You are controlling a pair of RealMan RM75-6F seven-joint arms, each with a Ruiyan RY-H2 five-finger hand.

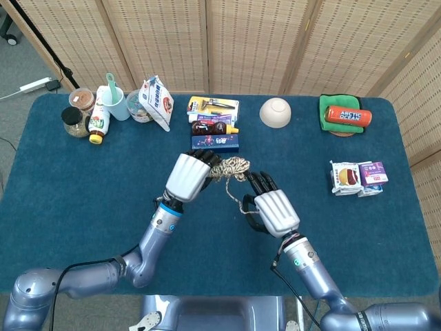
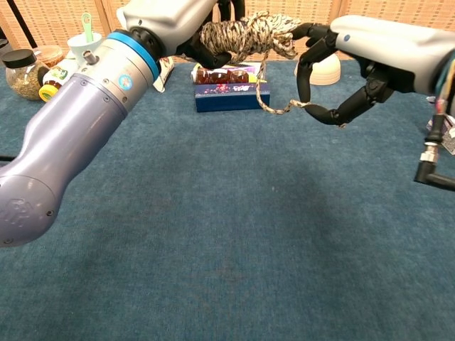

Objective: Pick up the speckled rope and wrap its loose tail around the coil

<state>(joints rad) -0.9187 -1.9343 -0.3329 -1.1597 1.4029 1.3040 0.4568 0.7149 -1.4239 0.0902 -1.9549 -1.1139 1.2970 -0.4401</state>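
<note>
My left hand (image 1: 189, 175) (image 2: 186, 28) grips the coil of speckled rope (image 1: 233, 166) (image 2: 245, 32) and holds it up above the blue table (image 1: 83, 179). The loose tail (image 1: 238, 196) (image 2: 274, 108) hangs down from the coil's right side. My right hand (image 1: 272, 210) (image 2: 355, 67) pinches the end of that tail between thumb and fingers, just right of and below the coil. The tail runs slack between the two hands.
A dark blue box (image 1: 215, 142) (image 2: 232, 96) with small bottles lies just behind the hands. A white bowl (image 1: 275, 112), a red can on a green cloth (image 1: 348, 116) and snack packs (image 1: 358, 178) lie to the right. Jars, a cup and a bag (image 1: 156, 102) stand at the far left.
</note>
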